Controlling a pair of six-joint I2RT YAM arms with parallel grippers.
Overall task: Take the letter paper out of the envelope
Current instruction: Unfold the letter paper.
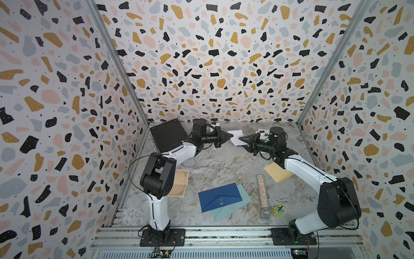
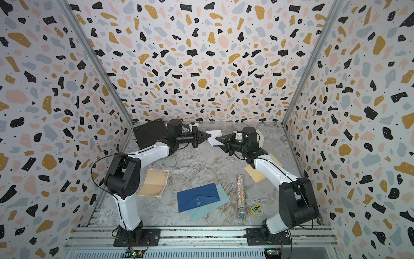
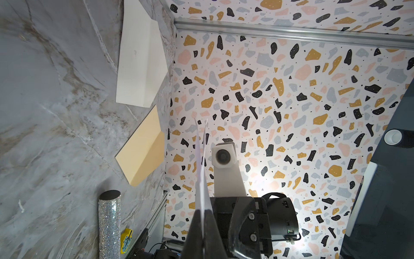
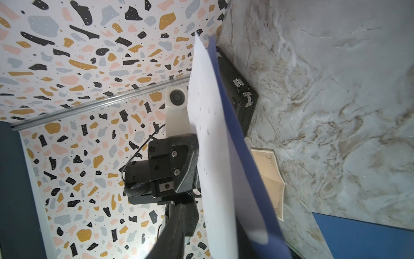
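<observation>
Both arms meet in the air above the back of the table. My left gripper (image 1: 231, 135) (image 2: 209, 135) (image 3: 203, 212) is shut on the edge of the white letter paper (image 1: 235, 134) (image 2: 214, 134) (image 3: 201, 175) (image 4: 208, 125). In the left wrist view the paper shows edge-on as two layers. A dark blue envelope (image 4: 242, 157) (image 1: 239, 146) lies against the side of the paper that faces the table. My right gripper (image 1: 242, 143) (image 2: 218, 142) (image 4: 215, 224) faces the left one, jaws apart around the paper. One finger (image 4: 177, 224) stands clear of the paper. The other finger shows in part between paper and envelope.
A black case (image 1: 168, 134) leans at the back left. On the table lie a beige lined sheet (image 1: 179, 183), a dark blue envelope (image 1: 220, 199) on a light blue one (image 1: 237, 206), a glitter tube (image 1: 262, 195), a yellow toy (image 1: 279, 209) and a tan envelope (image 1: 277, 172).
</observation>
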